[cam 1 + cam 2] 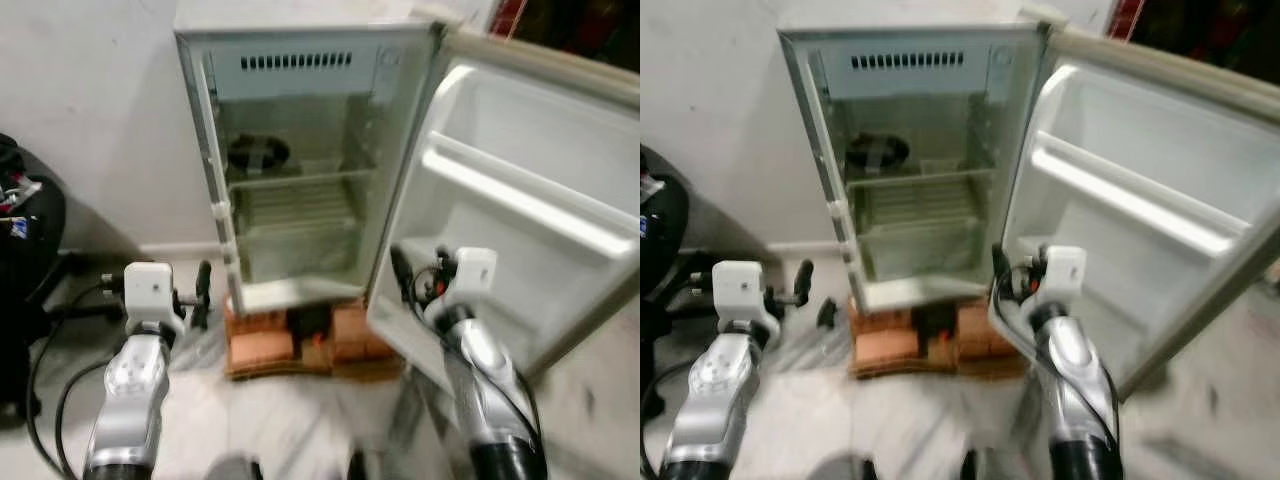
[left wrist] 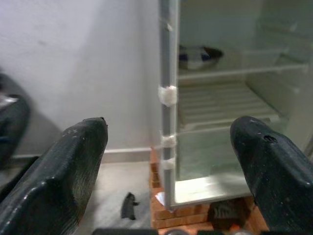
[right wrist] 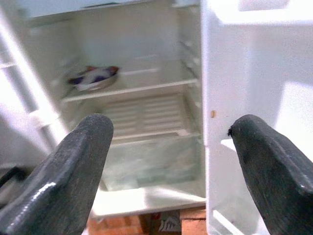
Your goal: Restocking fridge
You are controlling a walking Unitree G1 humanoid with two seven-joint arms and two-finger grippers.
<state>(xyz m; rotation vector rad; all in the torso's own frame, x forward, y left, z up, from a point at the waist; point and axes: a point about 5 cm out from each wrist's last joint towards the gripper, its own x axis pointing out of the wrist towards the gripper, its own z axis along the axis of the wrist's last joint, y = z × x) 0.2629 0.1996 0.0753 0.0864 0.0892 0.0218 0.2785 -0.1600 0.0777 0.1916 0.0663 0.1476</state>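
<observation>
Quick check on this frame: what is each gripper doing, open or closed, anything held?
Left gripper: open, holding nothing, facing the fridge's left front edge.
Right gripper: open, holding nothing, facing the fridge shelves.

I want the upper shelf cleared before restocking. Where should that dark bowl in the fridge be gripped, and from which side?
Probably by the near rim of the dark bowl, approached straight through the open front. It sits upright at the left of the upper shelf, close to the fridge's left wall, so side access looks tight. The right tool is open and faces it.
</observation>
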